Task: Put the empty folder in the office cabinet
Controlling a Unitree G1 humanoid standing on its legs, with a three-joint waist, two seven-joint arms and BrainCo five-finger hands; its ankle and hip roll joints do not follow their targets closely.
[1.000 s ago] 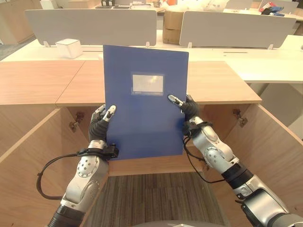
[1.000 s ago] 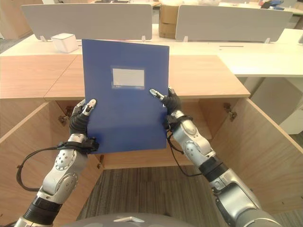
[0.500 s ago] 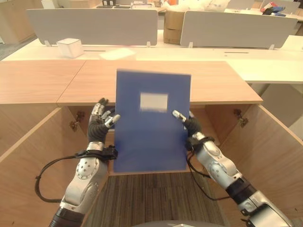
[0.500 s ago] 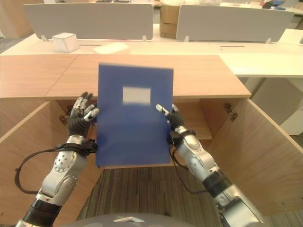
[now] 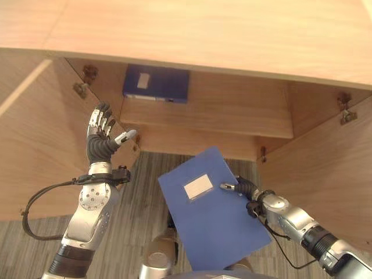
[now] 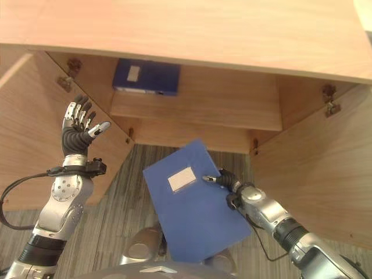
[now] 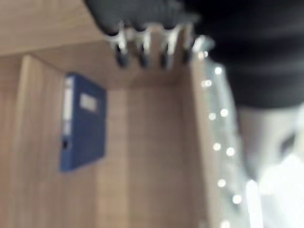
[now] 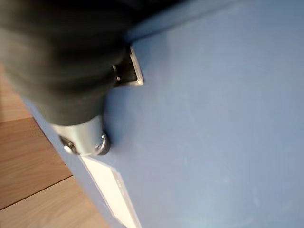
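A thin blue folder with a white label hangs tilted low in front of the open wooden cabinet, above the floor. My right hand is shut on its right edge, thumb on the cover and the fingers hidden beneath; the right wrist view shows the thumb pressed on the blue cover. My left hand is raised at the left, open with spread fingers, apart from the folder and near the left cabinet door. The left wrist view shows its straight fingers.
A second, thicker blue folder lies on the cabinet's shelf at the back left, also in the left wrist view. Both doors stand open: left door, right door. Striped carpet lies below.
The camera has tilted down towards the cabinet. The folder dropped from upright at desk height to low and tilted. My left hand let go of it and opened at the left.
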